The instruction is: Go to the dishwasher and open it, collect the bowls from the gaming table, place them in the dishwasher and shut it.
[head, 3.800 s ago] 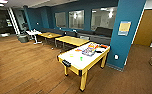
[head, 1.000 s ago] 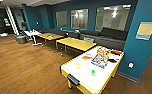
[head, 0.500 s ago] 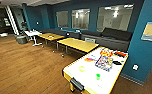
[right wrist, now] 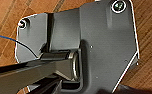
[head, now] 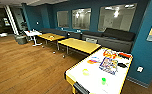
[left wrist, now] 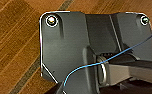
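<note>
Since half a second ago the camera has closed in on the gaming table (head: 92,80), so that it now looms larger at the near right of the head view; its contents lie as they did. Whether either gripper is released or clenched cannot be told: both wrist views look down past the robot's own dark plate to the wooden floor (left wrist: 14,37).

On the white top, the yellow-green bowl (head: 85,72) sits toward the near left edge. The bright green bowl (head: 103,80) stands nearer still and further right, well apart from it. Beyond them lies a colourful board-game box (head: 108,65), with a small flat coloured item (head: 93,60) to its left and more game pieces (head: 109,53) at the far end. The top has a yellow edge.

Farther left stand two wooden-topped tables (head: 78,45), then a small white table (head: 32,33). A long dark sofa (head: 109,40) runs along the teal wall (head: 147,55), under three large windows (head: 81,18). Warm wooden planks cover the room to the left.
</note>
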